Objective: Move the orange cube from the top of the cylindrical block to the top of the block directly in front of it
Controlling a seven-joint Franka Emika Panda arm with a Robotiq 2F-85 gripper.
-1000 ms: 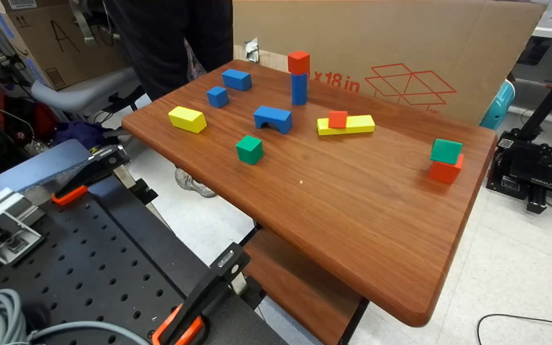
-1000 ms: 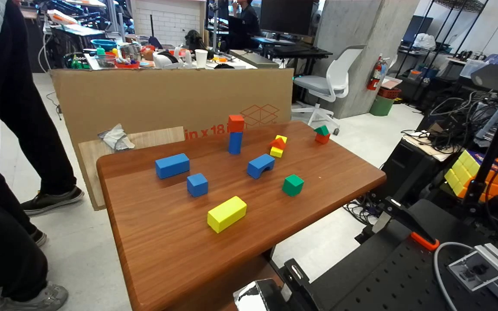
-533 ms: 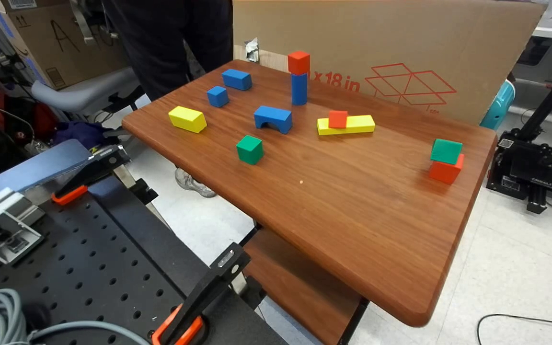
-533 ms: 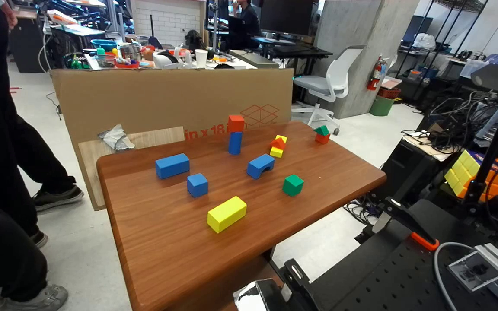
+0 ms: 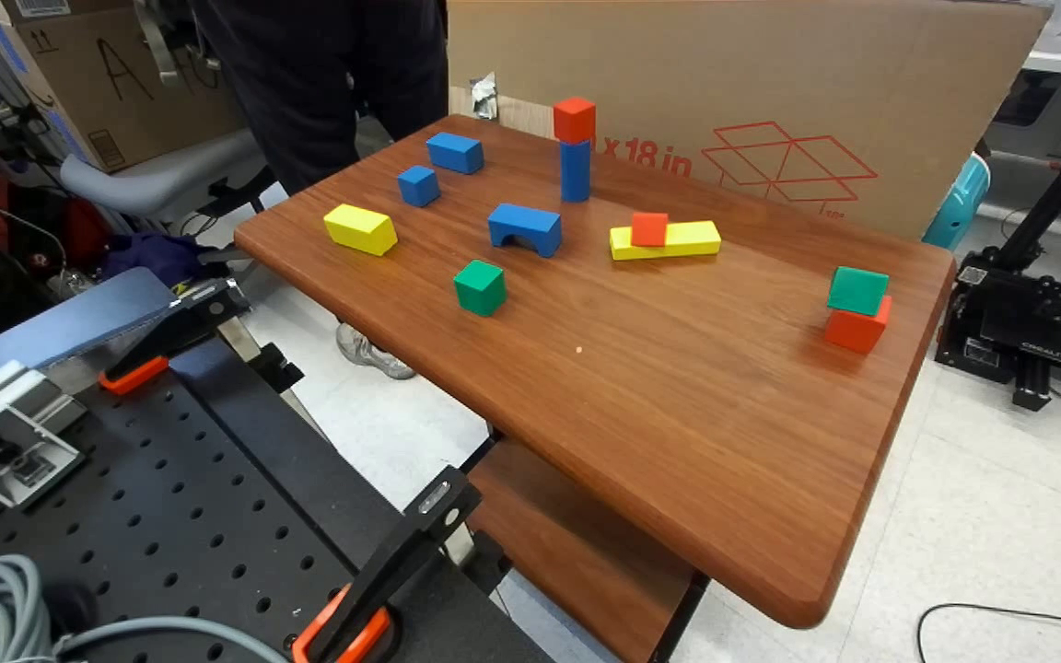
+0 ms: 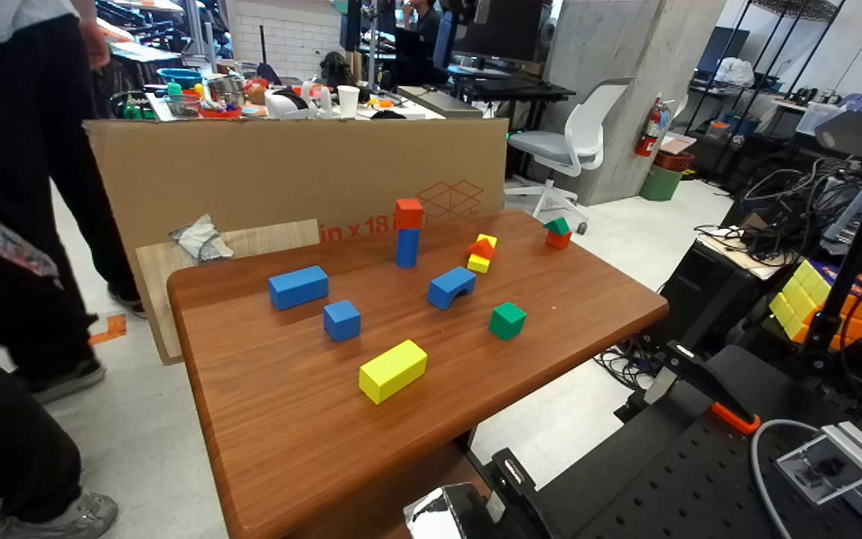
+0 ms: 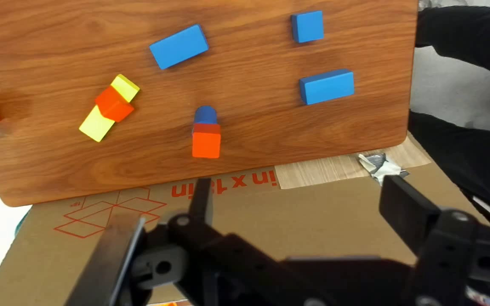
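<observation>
The orange cube (image 5: 575, 122) rests on top of the upright blue cylindrical block (image 5: 576, 172) near the table's far edge. In an exterior view the cube (image 6: 408, 214) and cylinder (image 6: 407, 248) also stand stacked. In the wrist view the cube (image 7: 206, 144) hides part of the cylinder (image 7: 205, 114). The blue arch block (image 5: 526, 228) lies in front of the cylinder; it also shows in the wrist view (image 7: 179, 46). My gripper (image 7: 298, 185) shows in the wrist view, open, with nothing between its fingers. It is apart from the cube. I cannot clearly make out the gripper in the exterior views.
A yellow block (image 5: 696, 238) carries an orange prism (image 5: 649, 229). A green prism (image 5: 857, 289) sits on an orange block (image 5: 856, 330). A green cube (image 5: 480, 288), yellow block (image 5: 360, 229), blue cube (image 5: 418, 186) and blue block (image 5: 455, 153) lie around. A cardboard sheet (image 6: 289, 172) stands behind the table.
The blocks have not moved. People beside the table have shifted. In an exterior view, dark and blue shapes that I cannot identify now show at the top edge.
</observation>
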